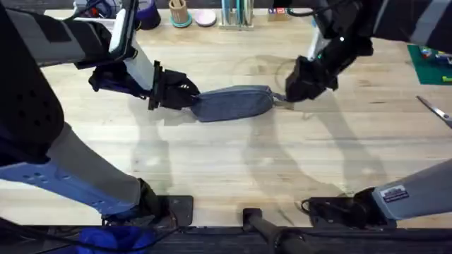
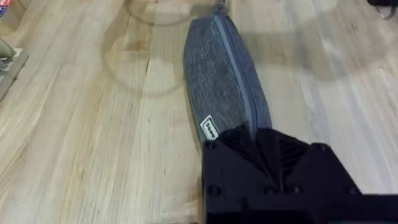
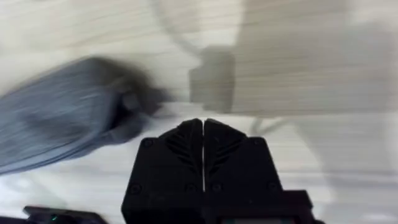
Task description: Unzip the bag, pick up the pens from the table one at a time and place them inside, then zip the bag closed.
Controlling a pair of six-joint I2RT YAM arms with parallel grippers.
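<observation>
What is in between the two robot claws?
The bag lies between the left gripper and the right gripper, seen in the overhead view.

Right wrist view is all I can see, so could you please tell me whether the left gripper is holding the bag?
Observer: Yes, the left gripper grips the bag at the end away from your right gripper.
Operator: Thank you. Is the zipper open yet?
Observer: No, the left wrist view shows the zipper closed along its length.
Operator: Anything else on the table?
Observer: Silver scissors lie near the right edge of the table.
</observation>
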